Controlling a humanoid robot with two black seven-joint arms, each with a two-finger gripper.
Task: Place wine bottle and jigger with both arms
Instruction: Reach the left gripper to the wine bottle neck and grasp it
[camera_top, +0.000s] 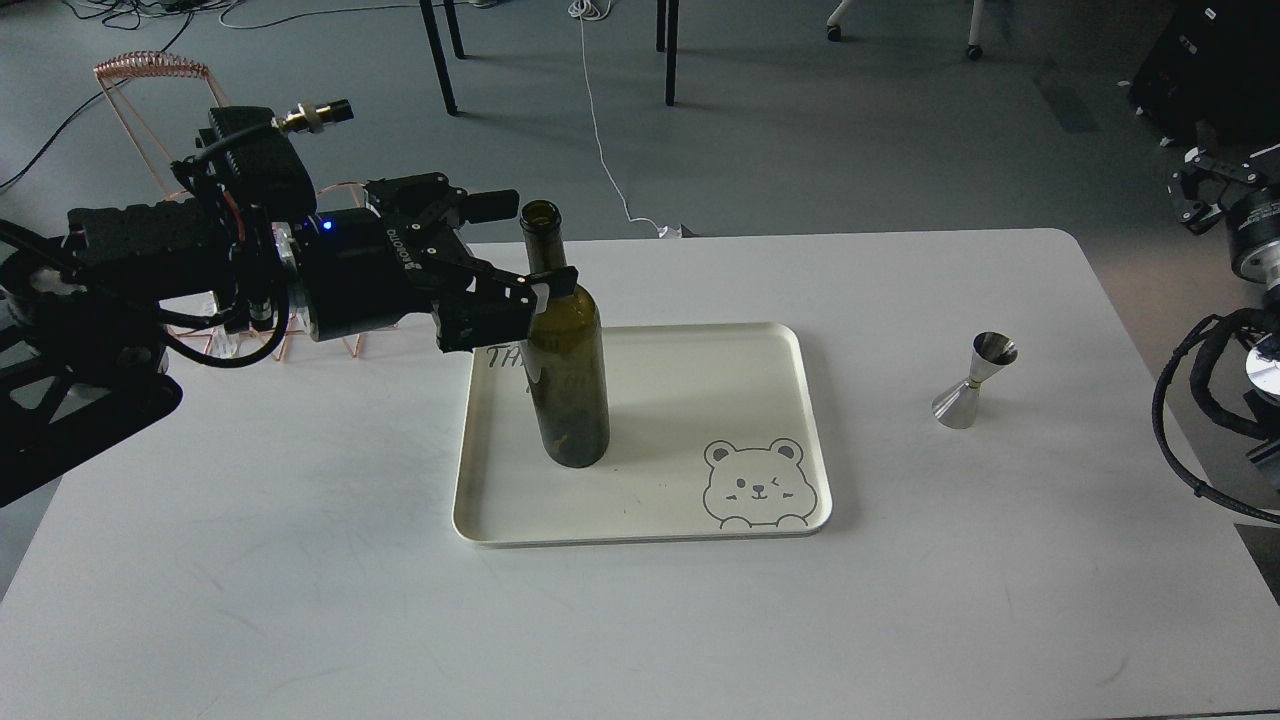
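The wine bottle (567, 370) stands upright on the left part of the cream tray (700, 530). My left gripper (525, 245) is open at the bottle's neck. One finger lies behind the neck on its left, and the other crosses in front at the shoulder. I cannot tell whether either touches the glass. The jigger (975, 381) stands upright on the white table (300, 600), to the right of the tray. My right gripper (1200, 185) is at the far right edge, well away from the jigger. It looks small and dark.
A copper wire rack (145, 70) stands at the table's back left, mostly hidden behind my left arm. The tray has a bear drawing (757, 485) in its front right corner. Chair legs and a white cable are on the floor beyond the table.
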